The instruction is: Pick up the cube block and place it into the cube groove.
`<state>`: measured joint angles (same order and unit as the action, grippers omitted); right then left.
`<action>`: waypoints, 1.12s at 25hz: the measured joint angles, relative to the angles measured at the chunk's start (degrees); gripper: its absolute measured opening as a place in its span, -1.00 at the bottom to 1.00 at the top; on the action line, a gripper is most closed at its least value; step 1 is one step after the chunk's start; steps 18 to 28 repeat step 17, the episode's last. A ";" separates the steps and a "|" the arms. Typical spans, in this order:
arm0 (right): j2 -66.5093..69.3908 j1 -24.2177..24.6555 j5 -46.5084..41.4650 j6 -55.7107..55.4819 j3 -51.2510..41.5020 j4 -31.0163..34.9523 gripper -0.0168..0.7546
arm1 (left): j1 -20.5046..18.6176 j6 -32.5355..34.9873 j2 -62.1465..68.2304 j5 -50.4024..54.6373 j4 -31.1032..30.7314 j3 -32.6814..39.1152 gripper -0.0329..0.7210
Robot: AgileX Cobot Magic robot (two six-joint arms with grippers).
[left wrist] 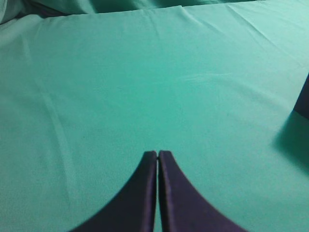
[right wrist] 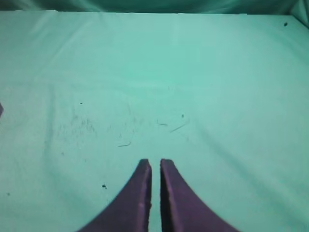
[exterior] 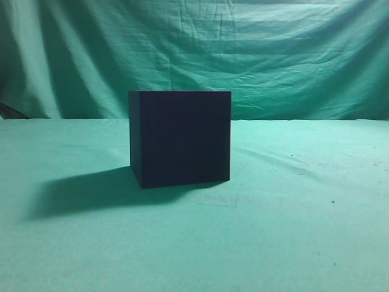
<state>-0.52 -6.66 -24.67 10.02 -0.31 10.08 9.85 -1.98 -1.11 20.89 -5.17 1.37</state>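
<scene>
Green cloth covers the bench [exterior: 304, 231] and hangs as a backdrop [exterior: 273, 55] behind it. We see one large dark navy-black box [exterior: 180, 138] standing upright near the middle of the exterior view, its shadow thrown to the left. That camera looks along the bench at object height, so the top of the box is hidden; we cannot tell whether its recess holds anything, and the recess itself is out of sight. We find the small cube block in none of the three views.

Our left gripper [left wrist: 158, 153] hovers over bare cloth with its two dark fingers pressed together, holding nothing. A dark corner, apparently of the box [left wrist: 304, 99], shows ahead of it and far to its right, at the frame edge.

Our right gripper [right wrist: 155, 163] is likewise empty, fingers nearly together with only a thin slit between them. Ahead of it lie faint scuff marks [right wrist: 125, 125] and specks on the cloth.
</scene>
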 joint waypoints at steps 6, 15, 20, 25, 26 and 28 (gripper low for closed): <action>0.00 2.31 1.24 0.00 -1.28 1.70 -0.96 | 0.00 0.00 0.00 0.00 0.00 0.00 -0.91; 0.00 2.56 1.65 0.00 -1.28 2.42 -0.96 | 0.00 0.00 0.00 0.00 0.00 0.00 -0.91; 0.00 2.56 1.65 0.00 -1.28 2.54 -0.96 | 0.00 0.00 0.00 0.00 0.00 0.00 -0.91; 0.00 2.56 1.65 0.00 -1.28 2.54 -0.96 | 0.00 0.00 0.00 0.00 0.00 0.00 -0.91; 0.00 2.56 1.65 0.00 -1.28 2.54 -0.96 | 0.00 0.00 0.00 0.00 0.00 0.00 -0.91; 0.00 2.56 1.65 0.00 -1.28 2.54 -0.96 | 0.00 0.00 0.00 0.00 0.00 0.00 -0.91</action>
